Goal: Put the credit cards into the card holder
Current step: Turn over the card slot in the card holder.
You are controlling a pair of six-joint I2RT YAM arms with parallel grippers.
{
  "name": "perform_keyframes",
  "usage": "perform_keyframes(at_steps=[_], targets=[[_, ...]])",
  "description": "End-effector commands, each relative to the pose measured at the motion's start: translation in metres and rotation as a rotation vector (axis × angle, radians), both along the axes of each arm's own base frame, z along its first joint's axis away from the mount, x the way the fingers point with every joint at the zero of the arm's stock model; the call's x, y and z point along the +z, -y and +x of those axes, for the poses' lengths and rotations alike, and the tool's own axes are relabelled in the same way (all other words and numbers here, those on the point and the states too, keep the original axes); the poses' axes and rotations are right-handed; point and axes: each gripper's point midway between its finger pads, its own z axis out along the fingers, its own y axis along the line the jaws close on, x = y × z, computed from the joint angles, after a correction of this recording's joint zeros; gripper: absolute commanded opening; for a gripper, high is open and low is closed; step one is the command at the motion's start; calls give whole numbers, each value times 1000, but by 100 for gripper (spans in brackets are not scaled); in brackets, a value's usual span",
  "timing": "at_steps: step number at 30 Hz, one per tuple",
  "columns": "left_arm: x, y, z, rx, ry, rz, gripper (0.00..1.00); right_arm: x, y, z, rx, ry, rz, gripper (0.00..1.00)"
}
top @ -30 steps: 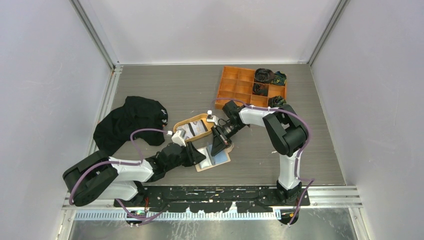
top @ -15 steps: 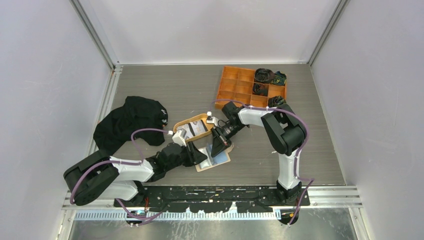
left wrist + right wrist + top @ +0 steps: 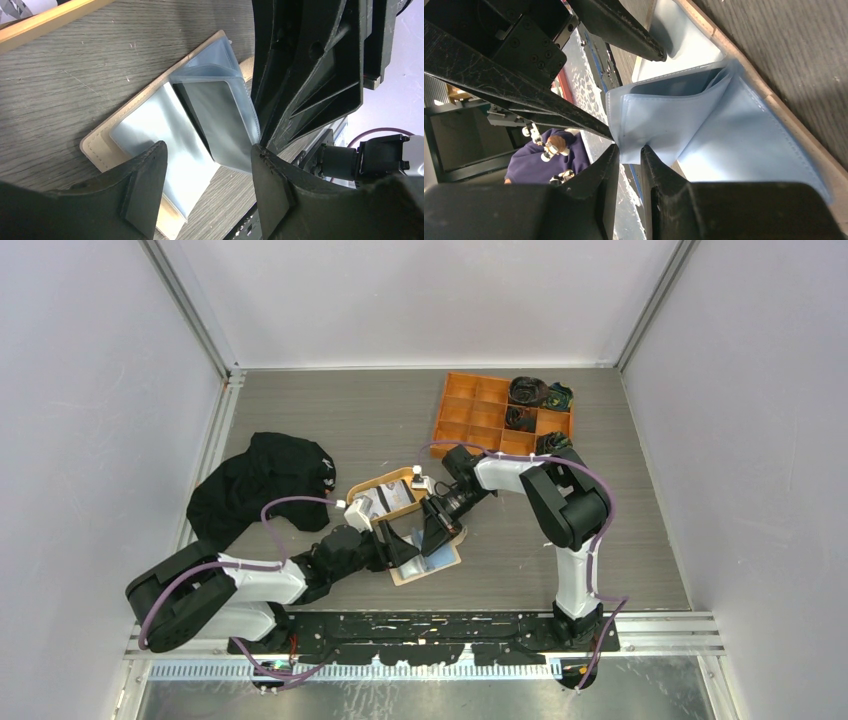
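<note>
As we are reading the left wrist view, the card holder (image 3: pixel 145 130) is lying open with its clear pockets facing up. The left gripper (image 3: pixel 207 152) is hovering right over it, fingers spread wide and carrying nothing. A dark card (image 3: pixel 212 117) seems to be sitting inside the raised pocket on the holder's far half, though the plastic is veiling it. We are judging that this hand is serving best by pinning the holder's flat half down, so nothing is sliding while a card is being seated.

Moving to the right wrist view, the right gripper (image 3: pixel 630 149) is almost fully closed. It is holding its fingers parted at the corner of one clear leaf (image 3: pixel 674 125), with that leaf standing off the holder's base, so the pocket mouth is gaping. We are taking the step in hand to be keeping that pocket open for a card. For that, any pinch is needing to stay steady and lift only a little, since pulling harder is risking dragging or folding the holder.

Looking from the top external view, both grippers are meeting over the holder. What look like further credit cards (image 3: pixel 382 500) are waiting in the oval tray (image 3: pixel 352 487) just beyond the holder. Against the view a second ago, the left gripper is opening wider over the holder, while the holder and the right gripper are looking unmoved.
</note>
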Motion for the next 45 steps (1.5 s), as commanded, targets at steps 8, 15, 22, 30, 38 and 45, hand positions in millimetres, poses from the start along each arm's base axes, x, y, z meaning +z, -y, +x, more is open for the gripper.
perform_keyframes(at_steps=[8, 15, 22, 30, 38, 45], targets=[[31, 9, 9, 7, 82, -87, 63, 1, -3, 0, 18, 11, 6, 28], [27, 9, 13, 20, 74, -54, 62, 2, -3, -1, 25, 13, 8, 29], [17, 7, 14, 34, 55, -28, 61, 2, -2, -1, 29, 18, 6, 30], [25, 12, 13, 16, 66, -64, 61, 0, -2, -2, 34, 26, -4, 30], [25, 7, 14, 40, 59, -46, 62, 0, -2, -2, 38, 29, -6, 30], [10, 8, 14, 36, 25, -16, 59, 0, -2, -2, 41, 35, -6, 32]])
